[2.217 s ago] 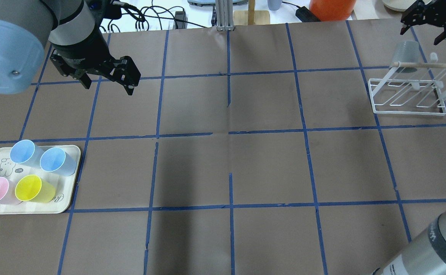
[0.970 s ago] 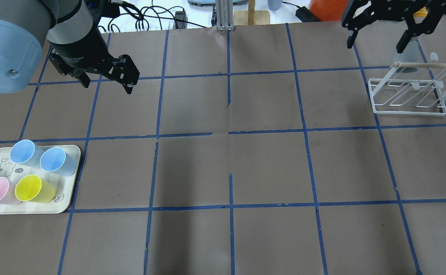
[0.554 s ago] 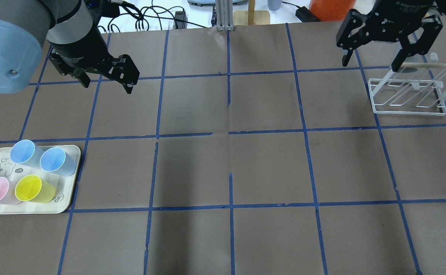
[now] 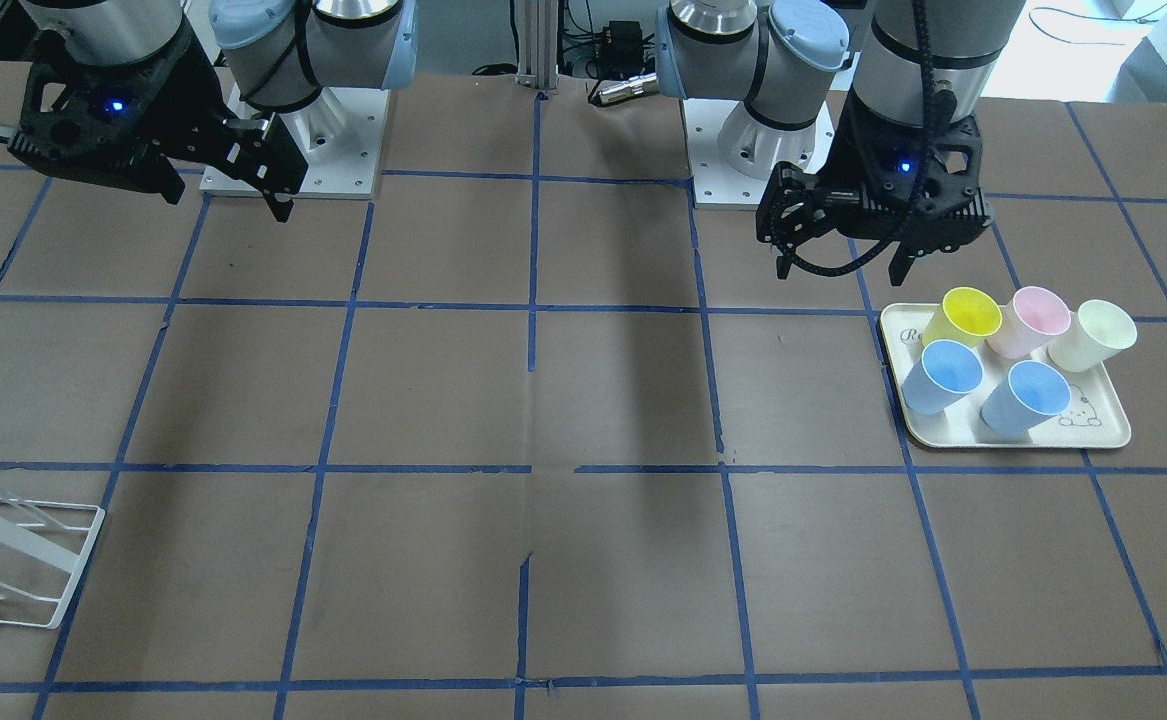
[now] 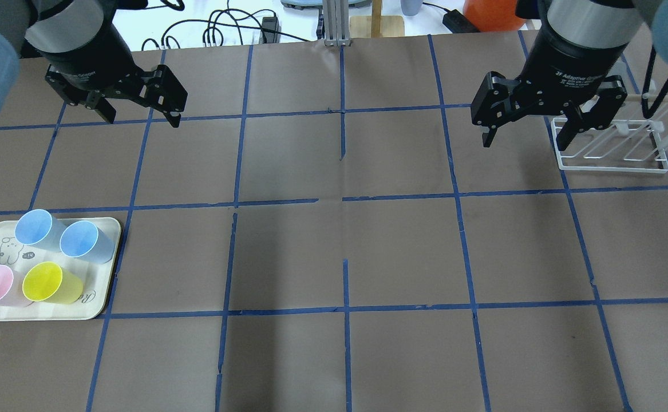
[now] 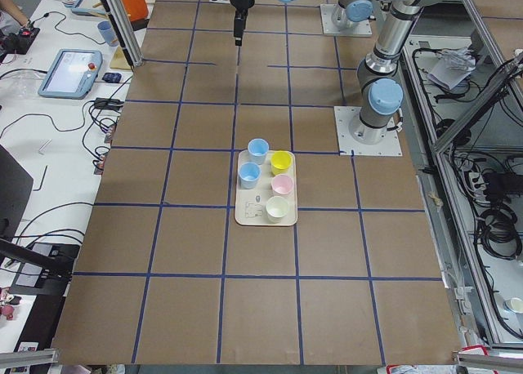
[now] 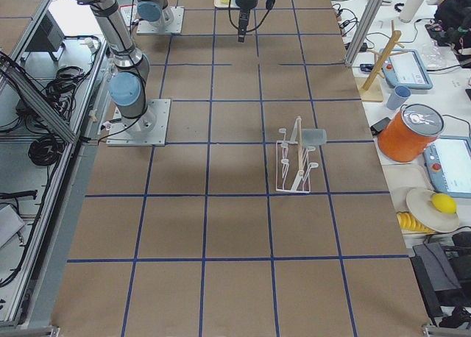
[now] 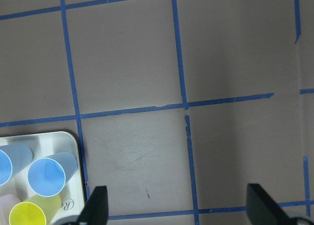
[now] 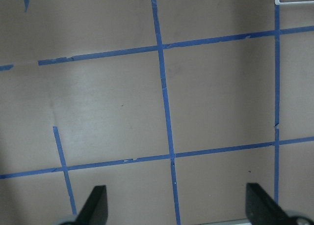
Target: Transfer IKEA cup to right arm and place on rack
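The right gripper (image 5: pixel 522 142) reads "2F Adaptive Gripper".

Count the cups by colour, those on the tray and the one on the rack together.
Light-blue cups: 2
Yellow cup: 1
Pink cup: 1
Cream-white cup: 1
Grey cup: 1
Total: 6
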